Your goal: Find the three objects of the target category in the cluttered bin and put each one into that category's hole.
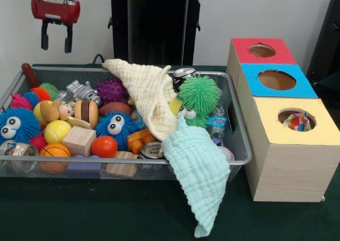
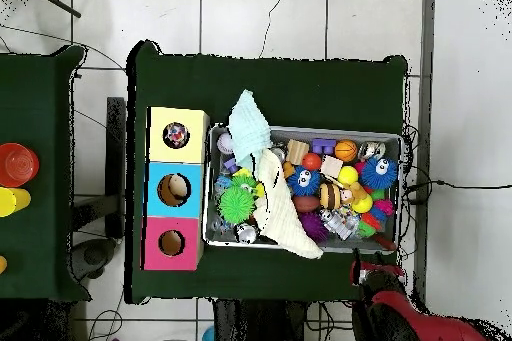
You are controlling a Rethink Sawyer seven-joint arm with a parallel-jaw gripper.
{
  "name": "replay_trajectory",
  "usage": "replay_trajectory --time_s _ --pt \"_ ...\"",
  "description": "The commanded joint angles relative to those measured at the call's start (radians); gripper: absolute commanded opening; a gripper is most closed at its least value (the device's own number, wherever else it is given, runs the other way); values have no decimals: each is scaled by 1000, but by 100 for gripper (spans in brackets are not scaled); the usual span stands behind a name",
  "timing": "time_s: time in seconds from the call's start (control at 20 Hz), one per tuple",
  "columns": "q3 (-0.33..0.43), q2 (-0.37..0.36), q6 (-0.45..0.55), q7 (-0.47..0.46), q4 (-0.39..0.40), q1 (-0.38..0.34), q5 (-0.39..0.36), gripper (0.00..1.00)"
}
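Observation:
The wire mesh bin (image 1: 106, 160) holds a heap of toys. A cream waffle cloth (image 1: 151, 100) lies draped over the pile in the middle. A mint-green waffle cloth (image 1: 199, 172) hangs over the bin's front rim onto the green table. The white confetti cloth (image 1: 298, 123) sits inside the hole (image 1: 284, 115) of the yellow-topped box (image 1: 297, 140). My gripper (image 1: 56, 40) is open and empty, high above the bin's far left corner. The overhead view shows the bin (image 2: 401, 187), the cream cloth (image 2: 280, 207), the mint cloth (image 2: 247, 122) and the confetti cloth (image 2: 176, 136).
A blue-topped hole (image 1: 276, 80) and a red-topped hole (image 1: 262, 50) stand behind the yellow one. The bin holds fuzzy balls with eyes (image 1: 114, 126), a green one (image 1: 197, 97), a wooden block (image 1: 78, 140), balls and cans. The black pedestal (image 1: 156, 23) stands behind.

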Motion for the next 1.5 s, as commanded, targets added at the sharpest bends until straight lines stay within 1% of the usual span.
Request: replay_trajectory --time_s 0.05,0.1,0.3,0.5,0.6,0.65,0.8,0.9,1.05,1.25,1.35,1.5 --pt "176 11 191 -108 -65 -71 -4 100" --pt "188 22 203 -114 -76 -88 0 100" --pt "199 66 233 -130 -122 -118 -19 100" --pt "224 106 328 -180 -154 -152 -4 100" --pt "187 130 395 -191 -188 -133 -9 100" --pt "173 140 403 -181 -202 -124 -22 100" --pt "170 192 420 -180 -233 -131 -43 100" --pt "164 230 425 -180 -257 -130 -63 100" --pt "147 266 421 -167 -279 -120 -94 100" --pt "124 308 385 -138 -312 -109 -139 100" --pt "131 317 372 -130 -322 -113 -146 100" --pt "178 306 354 -148 -303 -151 -135 100"
